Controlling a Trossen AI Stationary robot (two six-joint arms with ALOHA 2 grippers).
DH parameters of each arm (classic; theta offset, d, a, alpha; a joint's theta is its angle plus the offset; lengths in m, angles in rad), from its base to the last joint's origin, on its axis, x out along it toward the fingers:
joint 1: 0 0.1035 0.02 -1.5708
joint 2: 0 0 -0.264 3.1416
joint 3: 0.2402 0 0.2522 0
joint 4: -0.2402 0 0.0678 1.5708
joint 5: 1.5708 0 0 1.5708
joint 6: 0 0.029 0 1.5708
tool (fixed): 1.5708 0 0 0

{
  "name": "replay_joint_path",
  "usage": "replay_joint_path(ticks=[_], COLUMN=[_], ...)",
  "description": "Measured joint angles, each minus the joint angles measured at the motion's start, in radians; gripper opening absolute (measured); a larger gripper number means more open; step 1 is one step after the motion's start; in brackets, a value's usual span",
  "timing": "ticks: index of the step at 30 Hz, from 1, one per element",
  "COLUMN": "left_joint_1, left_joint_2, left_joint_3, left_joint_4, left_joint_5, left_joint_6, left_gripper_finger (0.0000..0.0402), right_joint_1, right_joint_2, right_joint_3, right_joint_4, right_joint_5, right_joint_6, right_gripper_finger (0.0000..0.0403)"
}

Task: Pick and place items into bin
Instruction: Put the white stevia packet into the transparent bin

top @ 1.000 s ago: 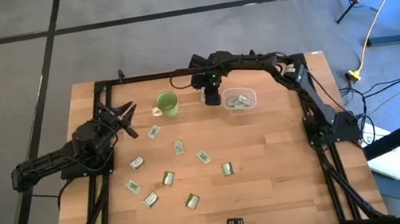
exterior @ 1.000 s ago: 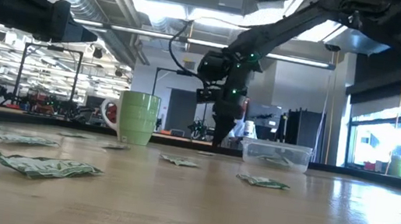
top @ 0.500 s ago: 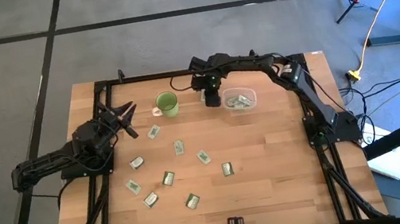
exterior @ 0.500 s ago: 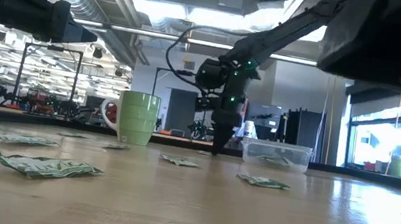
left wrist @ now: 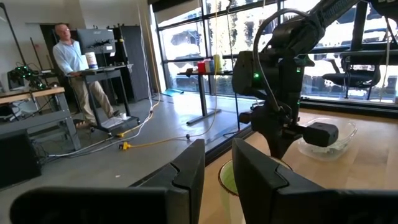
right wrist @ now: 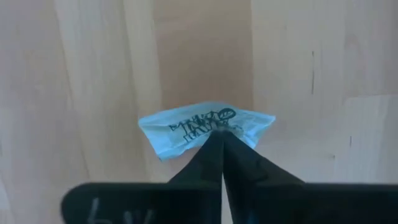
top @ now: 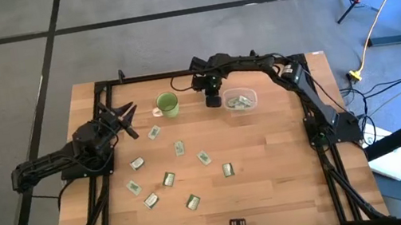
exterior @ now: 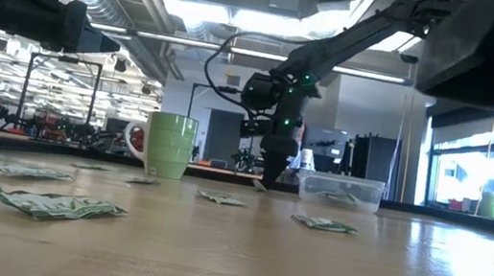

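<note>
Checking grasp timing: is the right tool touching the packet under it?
Touching. In the right wrist view, the right tool's closed fingertips meet on the pale packet, pinching its middle on the wooden table.

Pale smooth wood table (top: 273, 165), crinkled printed packet (right wrist: 205, 129).

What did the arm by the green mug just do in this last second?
The right gripper came down to the table beside the bin and pinched shut on a packet. The left gripper stayed open, waiting; the mug and the scattered packets did not move.
</note>
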Motion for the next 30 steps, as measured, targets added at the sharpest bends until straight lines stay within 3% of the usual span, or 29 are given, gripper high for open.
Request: replay_joint_path(ticks=[7, 15, 19, 24, 30], left_joint_1=[0.0, 0.0, 0.0, 0.0, 0.0], left_joint_2=[0.0, 0.0, 0.0, 0.0, 0.0], left_joint_3=[0.0, 0.0, 0.0, 0.0, 0.0], left_joint_4=[0.0, 0.0, 0.0, 0.0, 0.0], left_joint_5=[0.0, 0.0, 0.0, 0.0, 0.0], left_joint_6=[0.0, 0.0, 0.0, 0.0, 0.0], left_gripper_finger=[0.0077, 0.0077, 0.0077, 0.0077, 0.0077], right_joint_1=[0.001, 0.006, 0.025, 0.062, 0.105], right_joint_2=[0.003, 0.008, 0.008, 0.007, -0.05], right_joint_3=[0.015, 0.148, 0.245, 0.344, 0.346], right_joint_4=[-0.044, -0.185, -0.309, -0.584, -0.678], right_joint_5=[0.027, 0.033, 0.033, 0.029, 0.029], right_joint_6=[0.023, 0.064, 0.083, 0.163, 0.241], right_gripper_finger=[0.0002, 0.0001, 0.0001, 0.0, 0.0])
